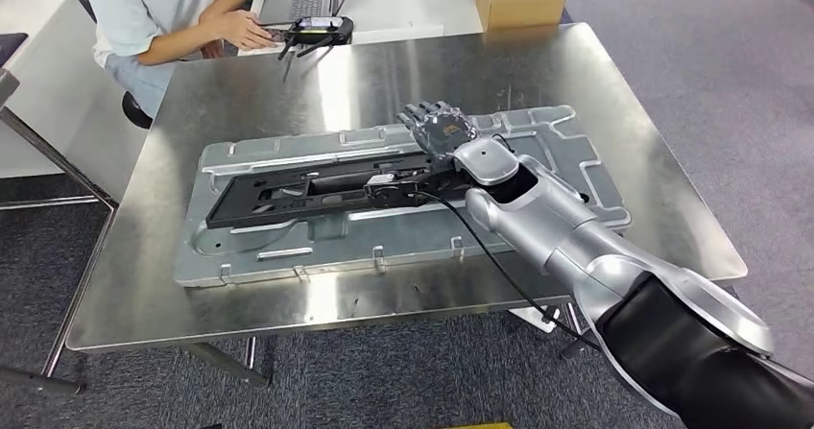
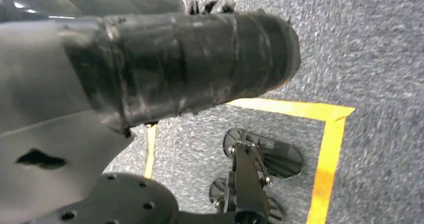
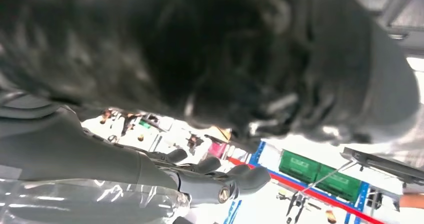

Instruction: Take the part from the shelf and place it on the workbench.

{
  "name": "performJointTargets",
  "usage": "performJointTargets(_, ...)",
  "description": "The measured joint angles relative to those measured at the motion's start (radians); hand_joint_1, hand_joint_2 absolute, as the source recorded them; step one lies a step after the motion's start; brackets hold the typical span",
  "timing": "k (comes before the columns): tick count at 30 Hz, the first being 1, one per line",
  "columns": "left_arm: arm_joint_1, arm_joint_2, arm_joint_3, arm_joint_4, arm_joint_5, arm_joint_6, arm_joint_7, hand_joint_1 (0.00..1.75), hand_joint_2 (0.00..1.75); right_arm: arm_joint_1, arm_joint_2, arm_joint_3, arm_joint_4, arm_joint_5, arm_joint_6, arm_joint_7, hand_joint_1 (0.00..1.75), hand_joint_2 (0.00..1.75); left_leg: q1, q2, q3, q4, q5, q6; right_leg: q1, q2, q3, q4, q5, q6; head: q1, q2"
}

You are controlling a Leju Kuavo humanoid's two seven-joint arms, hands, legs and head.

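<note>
Right under our right hand (image 1: 439,127) the long black metal bracket part (image 1: 317,191) already lies on the big grey pressed-metal panel (image 1: 288,251) on the steel workbench (image 1: 614,93), so placing looks basically done and only pulling back is left. Our silver arm reaches forward over the bench with the fingers (image 1: 427,114) open past the part's near end; they're not gripping it. The left hand (image 2: 185,58) hangs by the floor, grip unclear.

We're looking at a workshop: steel workbench (image 1: 288,74), green crates (image 3: 320,171) sitting on shelving, yellow floor tape (image 2: 327,154).

The right hand (image 1: 437,127) fingers aren't gripping the part (image 1: 384,199); right wrist view mostly dark blur. Person (image 1: 163,11) cropped at top edge.
</note>
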Motion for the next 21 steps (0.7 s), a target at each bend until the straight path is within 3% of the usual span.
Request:
performJointTargets(3, -0.001, 0.0, 0.0, 0.0, 0.0, -0.006, 0.003, 0.0, 0.0, -0.002, -0.001, 0.0, 0.0, 0.003, 0.004, 0.003, 0.0, 0.0, 0.003, 0.001, -0.041, 0.165, -0.124, -0.009, 0.003, -0.001, -0.023, -0.001, 0.02, -0.009, -0.005, 0.0)
performJointTargets(4, -0.001, 0.0, 0.0, 0.0, 0.0, -0.009, 0.004, 0.0, 0.0, -0.002, -0.002, 0.0, 0.0, 0.004, 0.005, 0.005, 0.0, 0.0, 0.002, 0.001, -0.041, 0.197, -0.144, -0.007, 0.006, -0.001, -0.032, -0.001, 0.028, -0.01, -0.005, 0.0)
performJointTargets(5, -0.001, 0.0, 0.0, 0.0, 0.0, -0.011, 0.006, 0.0, 0.0, -0.002, -0.003, 0.0, 0.0, 0.004, 0.006, 0.006, 0.0, 0.0, 0.0, 0.001, -0.024, 0.197, -0.147, -0.002, 0.01, -0.001, -0.042, -0.001, 0.036, -0.011, -0.005, 0.0)
performJointTargets(6, -0.002, 0.0, 0.0, 0.0, -0.001, -0.012, 0.008, 0.0, 0.0, -0.002, -0.004, 0.0, 0.0, 0.005, 0.007, 0.007, 0.0, 0.0, -0.005, 0.001, 0.012, 0.159, -0.134, 0.007, 0.014, -0.001, -0.05, -0.001, 0.043, -0.012, -0.005, 0.0)
performJointTargets(8, -0.004, 0.002, 0.0, 0.0, -0.001, -0.014, 0.011, 0.0, 0.0, -0.004, -0.007, 0.0, 0.0, 0.007, 0.007, 0.008, 0.0, 0.0, -0.019, 0.003, 0.111, 0.025, -0.1, 0.037, 0.021, -0.001, -0.062, -0.003, 0.06, -0.013, -0.004, 0.0)
performJointTargets(10, -0.008, 0.005, 0.0, -0.001, -0.002, -0.015, 0.013, 0.0, 0.0, -0.008, -0.011, 0.0, -0.001, 0.008, 0.007, 0.008, 0.0, 0.0, -0.033, 0.009, 0.161, -0.063, -0.081, 0.064, 0.019, -0.004, -0.065, -0.013, 0.077, -0.006, -0.003, 0.0)
performJointTargets(13, -0.01, 0.006, 0.0, -0.001, -0.002, -0.017, 0.013, 0.0, 0.0, -0.01, -0.014, 0.0, 0.0, 0.01, 0.008, 0.008, 0.0, 0.0, -0.036, 0.013, 0.158, -0.095, -0.046, 0.076, 0.014, -0.007, -0.063, -0.038, 0.105, 0.009, -0.009, 0.0)
performJointTargets(14, -0.009, 0.006, 0.0, -0.001, -0.002, -0.018, 0.014, 0.0, 0.0, -0.011, -0.016, 0.0, 0.0, 0.011, 0.008, 0.008, 0.0, 0.0, -0.032, 0.015, 0.158, -0.11, -0.027, 0.075, 0.015, -0.007, -0.065, -0.038, 0.094, 0.014, -0.008, 0.0)
performJointTargets(15, -0.008, 0.006, 0.0, -0.001, -0.002, -0.02, 0.014, 0.0, 0.0, -0.011, -0.018, 0.0, 0.0, 0.013, 0.01, 0.008, 0.0, 0.0, -0.028, 0.017, 0.154, -0.124, -0.007, 0.076, 0.015, -0.006, -0.071, -0.021, 0.064, 0.019, -0.007, 0.0)
performJointTargets(16, -0.008, 0.007, 0.0, -0.001, -0.002, -0.021, 0.014, 0.0, 0.0, -0.012, -0.021, 0.0, 0.0, 0.014, 0.011, 0.008, 0.0, 0.0, -0.023, 0.019, 0.147, -0.132, 0.01, 0.074, 0.013, -0.005, -0.082, 0.018, 0.015, 0.024, -0.004, 0.0)
performJointTargets(18, -0.007, 0.007, 0.0, -0.001, -0.002, -0.023, 0.014, 0.0, 0.0, -0.011, -0.026, 0.0, 0.0, 0.018, 0.014, 0.008, 0.0, 0.0, -0.019, 0.02, 0.118, -0.131, 0.033, 0.072, 0.005, -0.005, -0.103, 0.134, -0.079, 0.038, -0.001, 0.0)
performJointTargets(19, -0.007, 0.007, 0.0, -0.001, -0.002, -0.024, 0.014, 0.0, 0.0, -0.009, -0.028, 0.0, 0.001, 0.02, 0.016, 0.008, 0.0, 0.0, -0.016, 0.02, 0.1, -0.126, 0.042, 0.067, 0.0, -0.005, -0.106, 0.184, -0.096, 0.045, 0.0, 0.0)
performJointTargets(21, -0.007, 0.007, 0.0, -0.001, -0.003, -0.026, 0.014, 0.0, 0.0, -0.006, -0.03, 0.0, 0.001, 0.025, 0.022, 0.008, 0.0, 0.0, -0.009, 0.02, 0.062, -0.108, 0.057, 0.056, -0.011, -0.006, -0.074, 0.207, -0.068, 0.062, 0.001, 0.0)
